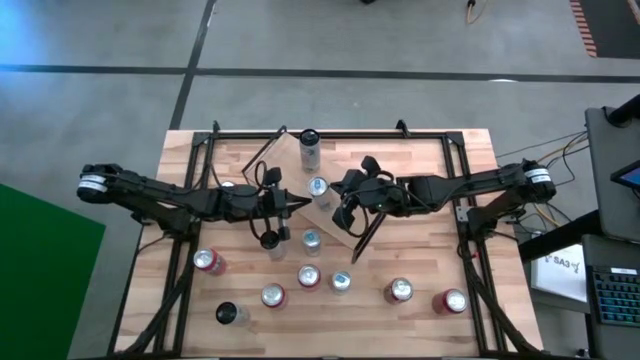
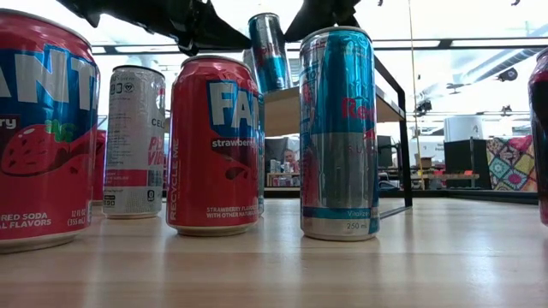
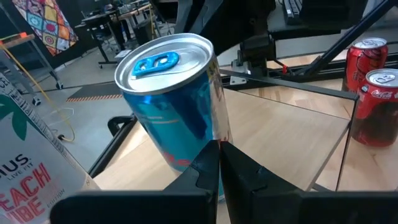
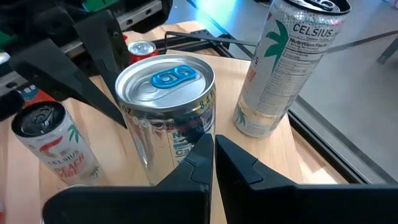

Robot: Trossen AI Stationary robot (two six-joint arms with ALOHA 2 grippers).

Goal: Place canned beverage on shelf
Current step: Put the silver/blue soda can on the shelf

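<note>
A slim blue-and-silver beverage can (image 1: 318, 187) stands tilted over the light-wood shelf (image 1: 332, 226) at the table's middle. Its blue tab faces up in the left wrist view (image 3: 155, 62) and the right wrist view (image 4: 166, 76). In the low view the can (image 2: 269, 50) leans above the plank (image 2: 342, 107), its base showing between nearer cans. My left gripper (image 3: 219, 149) is shut at the can's left side, and my right gripper (image 4: 213, 142) is shut at its right side. A white Celsius can (image 1: 309, 148) stands upright on the shelf's far end. My left gripper has its shut fingertips (image 3: 210, 155) against the can's lower side wall (image 3: 186, 146), coming nearly level from the table's left. The can leans, top tipped away. My right gripper sets its shut fingertips (image 4: 202, 149) against the can's opposite side wall (image 4: 180, 134), slanting down from the table's right.
Several cans stand on the tabletop nearer the front edge: red Fanta cans (image 2: 214, 145), a tall Red Bull can (image 2: 338, 128), a Celsius can (image 2: 134, 141) and red cola cans (image 3: 373, 81). Black frame rails run along the table's left and right sides (image 1: 465, 200).
</note>
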